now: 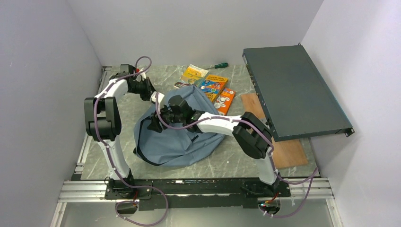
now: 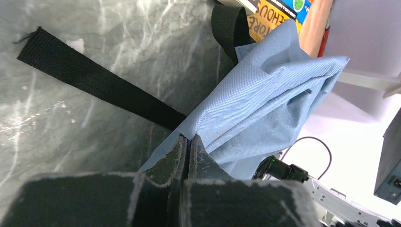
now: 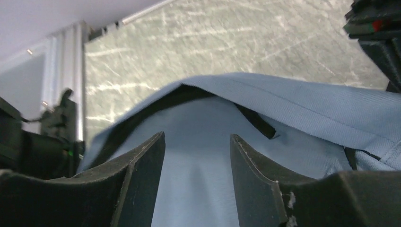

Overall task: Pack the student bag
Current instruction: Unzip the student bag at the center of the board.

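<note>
Bag (image 1: pixel 175 142) lies slumped under the right gripper (image 1: pixel 152 124), one edge up at the left gripper (image 1: pixel 155 98). Books (image 1: pixel 215 90) sit past both grippers; right arm (image 1: pixel 222 124) lies across bag, blocking that path.

Left wrist: jaws pressed together, pinching bag fabric beside the strap (image 2: pixel 94 87). Thin bite, likely slips if pulled.

Right wrist: jaws spread over the opening; could snag the lining (image 3: pixel 142 106).

I work in a lab test cell, not a home. My desk (image 1: pixel 227 161), a grey marbled slab, is boxed in by bare pale walls (image 1: pixel 42 71) on three sides. Along the desk's near edge run aluminium rails (image 1: pixel 80 191) and loose purple cables (image 1: pixel 300 182). At its right edge leans a dark metal rack box (image 1: pixel 293 94).
</note>
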